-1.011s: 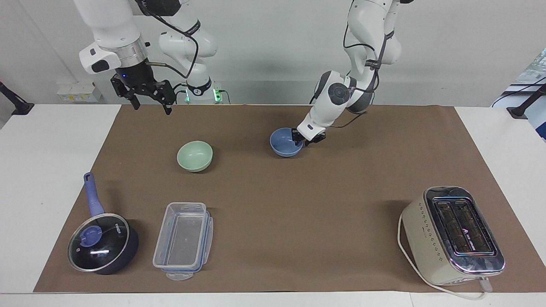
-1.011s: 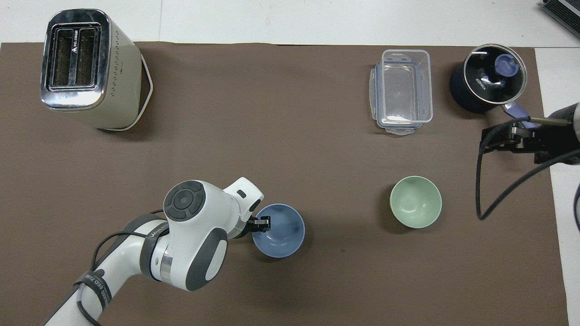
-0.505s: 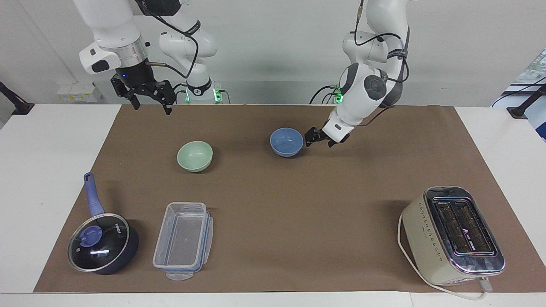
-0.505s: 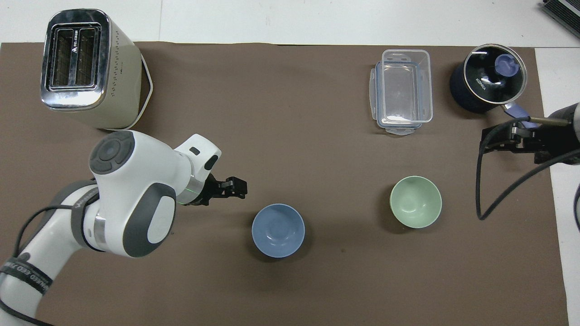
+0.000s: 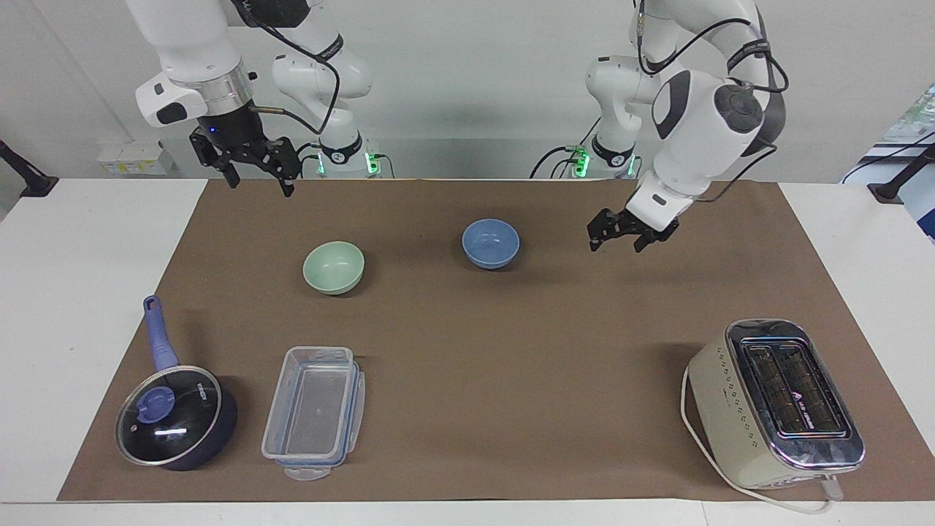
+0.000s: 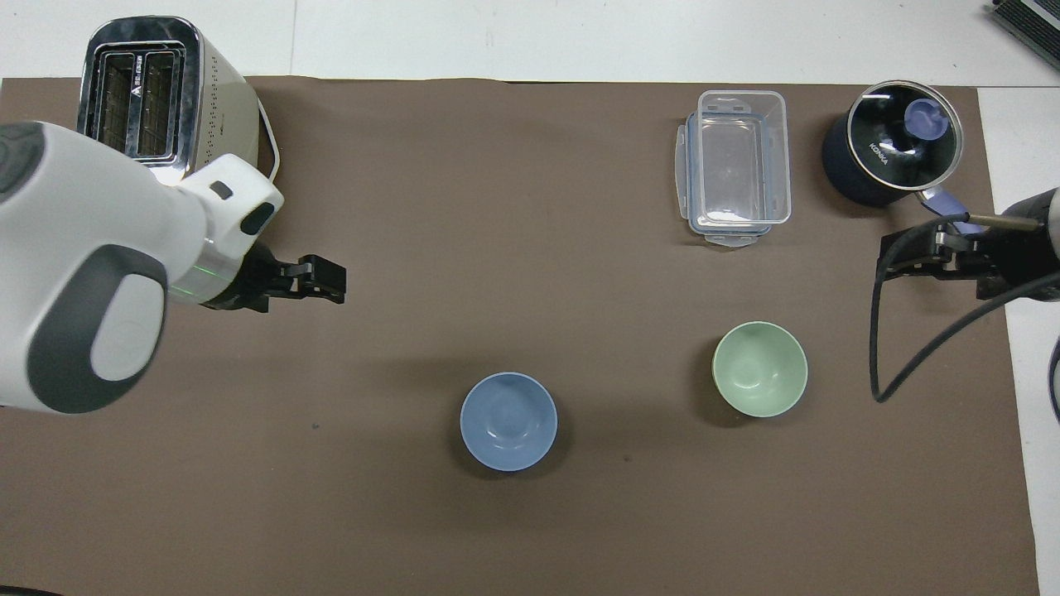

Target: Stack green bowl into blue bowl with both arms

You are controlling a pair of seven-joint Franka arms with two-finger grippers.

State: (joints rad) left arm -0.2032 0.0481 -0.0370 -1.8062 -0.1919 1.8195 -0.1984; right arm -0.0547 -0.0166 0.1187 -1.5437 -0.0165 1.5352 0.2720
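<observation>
The blue bowl [image 5: 491, 243] stands upright and empty on the brown mat, also in the overhead view [image 6: 508, 421]. The green bowl [image 5: 334, 267] stands upright and apart from it, toward the right arm's end, also in the overhead view [image 6: 759, 369]. My left gripper [image 5: 617, 245] is open and empty, in the air over bare mat toward the left arm's end, well clear of the blue bowl; it shows in the overhead view [image 6: 330, 280]. My right gripper [image 5: 261, 183] is open and empty and waits high over the mat's edge at the right arm's end [image 6: 936, 257].
A cream toaster [image 5: 774, 402] stands far from the robots at the left arm's end [image 6: 157, 124]. A clear plastic container [image 5: 314, 413] and a lidded dark saucepan [image 5: 175, 416] with a blue handle stand far from the robots at the right arm's end.
My left gripper let go of the blue bowl's rim, rose and swung away toward the left arm's end. The blue bowl stayed in place. The right arm has not moved.
</observation>
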